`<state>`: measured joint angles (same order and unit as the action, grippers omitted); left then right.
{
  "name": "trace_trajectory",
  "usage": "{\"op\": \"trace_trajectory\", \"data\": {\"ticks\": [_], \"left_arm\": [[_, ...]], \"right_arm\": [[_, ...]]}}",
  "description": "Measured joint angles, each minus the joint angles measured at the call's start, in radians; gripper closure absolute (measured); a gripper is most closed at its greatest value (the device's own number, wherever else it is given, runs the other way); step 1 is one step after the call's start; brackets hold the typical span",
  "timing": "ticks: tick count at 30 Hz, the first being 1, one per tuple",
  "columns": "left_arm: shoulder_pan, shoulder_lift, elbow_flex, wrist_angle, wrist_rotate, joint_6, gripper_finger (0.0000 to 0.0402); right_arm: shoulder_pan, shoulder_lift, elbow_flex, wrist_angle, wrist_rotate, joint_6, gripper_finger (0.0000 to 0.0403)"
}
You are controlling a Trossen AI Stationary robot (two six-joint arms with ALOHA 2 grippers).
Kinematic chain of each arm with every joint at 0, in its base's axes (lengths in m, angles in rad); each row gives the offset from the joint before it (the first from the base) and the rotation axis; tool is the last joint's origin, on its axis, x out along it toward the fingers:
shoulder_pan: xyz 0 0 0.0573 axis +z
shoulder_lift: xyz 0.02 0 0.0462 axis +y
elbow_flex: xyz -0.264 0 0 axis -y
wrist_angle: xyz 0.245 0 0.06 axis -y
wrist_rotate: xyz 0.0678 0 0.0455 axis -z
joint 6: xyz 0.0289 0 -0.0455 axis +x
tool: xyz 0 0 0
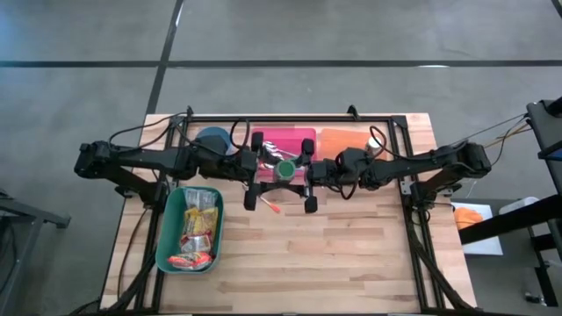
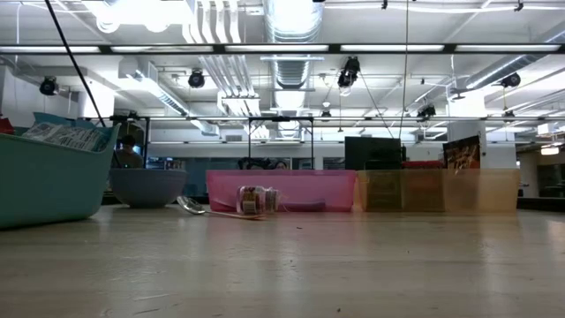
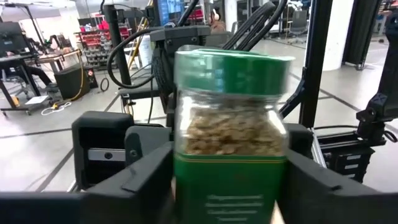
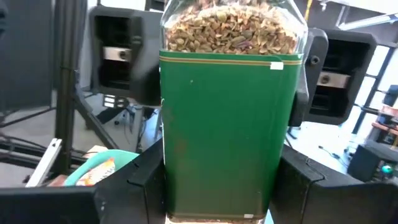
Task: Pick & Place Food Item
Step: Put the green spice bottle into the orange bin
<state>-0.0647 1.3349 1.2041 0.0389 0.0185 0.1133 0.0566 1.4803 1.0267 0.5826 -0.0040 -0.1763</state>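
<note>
Currently both left gripper [image 1: 279, 182] and right gripper [image 1: 309, 175] clamp the green-lidded jar [image 1: 286, 168] mid-air above worktop [image 1: 351, 254]; mistimed release risks dropping it.

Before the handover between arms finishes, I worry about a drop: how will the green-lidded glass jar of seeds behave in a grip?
The green-lidded glass jar of seeds is probably rigid and fairly heavy, since it looks nearly full. Its smooth glass and glossy green label may slip between hard fingers. Being tall and glass, it would likely tip or crack if released carelessly.
</note>
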Motion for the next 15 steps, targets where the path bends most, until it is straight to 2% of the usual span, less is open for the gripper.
{"op": "trace_trajectory", "data": {"ticks": [3,10,15], "left_arm": [[0.0,0.008,0.0,0.006,-0.013,0.008,0.0213],[0.001,0.021,0.001,-0.012,-0.014,0.019,0.0216],[0.0,0.013,0.01,-0.139,-0.012,-0.011,0.0216]], "right_arm": [[0.0,-0.001,0.0,-0.002,0.001,0.007,0.0216],[0.004,0.0,-0.002,-0.018,0.007,0.003,0.0211],[0.004,0.0,-0.001,-0.096,-0.01,0.002,0.01]]}}
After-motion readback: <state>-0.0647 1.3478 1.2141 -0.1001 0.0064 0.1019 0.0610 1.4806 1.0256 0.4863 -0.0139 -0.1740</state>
